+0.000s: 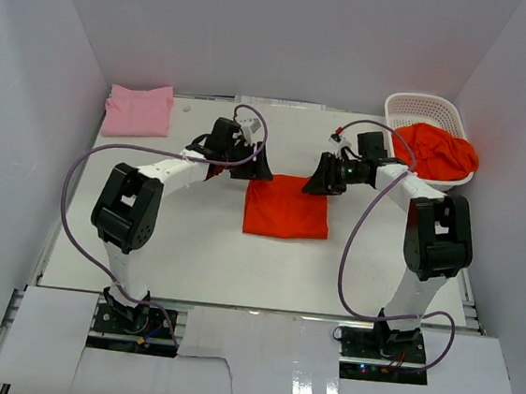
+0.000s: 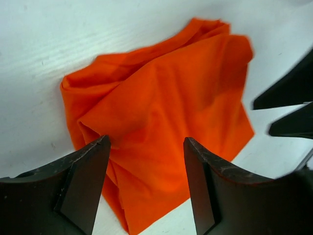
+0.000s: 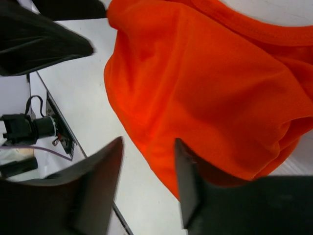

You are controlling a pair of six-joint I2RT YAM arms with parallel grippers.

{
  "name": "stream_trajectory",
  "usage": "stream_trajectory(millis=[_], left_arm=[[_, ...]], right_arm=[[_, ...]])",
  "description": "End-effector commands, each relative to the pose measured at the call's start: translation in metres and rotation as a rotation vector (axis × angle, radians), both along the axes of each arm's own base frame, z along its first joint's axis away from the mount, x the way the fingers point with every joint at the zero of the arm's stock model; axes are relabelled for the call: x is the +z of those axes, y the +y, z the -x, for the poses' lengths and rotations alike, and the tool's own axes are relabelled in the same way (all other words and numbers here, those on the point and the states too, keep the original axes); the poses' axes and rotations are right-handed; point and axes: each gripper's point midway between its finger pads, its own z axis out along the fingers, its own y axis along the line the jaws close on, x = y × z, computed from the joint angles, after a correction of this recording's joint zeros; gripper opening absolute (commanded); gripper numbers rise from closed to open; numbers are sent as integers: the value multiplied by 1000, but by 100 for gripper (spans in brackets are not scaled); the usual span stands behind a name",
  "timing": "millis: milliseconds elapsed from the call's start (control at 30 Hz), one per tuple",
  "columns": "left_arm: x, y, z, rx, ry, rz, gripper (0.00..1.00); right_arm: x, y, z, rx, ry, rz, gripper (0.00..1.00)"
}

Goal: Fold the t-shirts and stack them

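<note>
White walls (image 1: 262, 28) close in a pale table (image 1: 191, 255), and both arms reach to its middle. On the left side, the left gripper (image 2: 146, 142) has its jaws spread apart with nothing between them; the cloth seen in its wrist view lies below and beyond the tips, not pinched. The right gripper (image 3: 148, 142) is also spread and holds nothing. Between the two, and a little nearer to the arm bases than both, lies the folded orange-red t-shirt (image 1: 286, 207), flat on the table, a little wider from left to right than from near to far. Each gripper hangs near one far corner of it, the left one at the left corner and the right one at the right corner, so both arms are about equally near. Farther out, the pink t-shirt (image 1: 138, 111) lies folded at the far left corner, well apart and on the left arm's side. At the far right a white lattice basket (image 1: 423, 110) holds a heap of orange-red t-shirts (image 1: 437, 151), just beside the right arm. I judge that carrying the folded piece to the pink one suits the left arm, and fetching from the basket suits the right.
</note>
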Motion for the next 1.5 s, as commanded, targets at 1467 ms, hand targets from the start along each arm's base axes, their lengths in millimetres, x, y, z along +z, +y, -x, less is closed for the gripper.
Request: stream_trajectory(millis=[1467], left_arm=[[-72,74,-75,226,-67,-502,66]], right_arm=[[-36,-58,-106,-176,-91,37,11]])
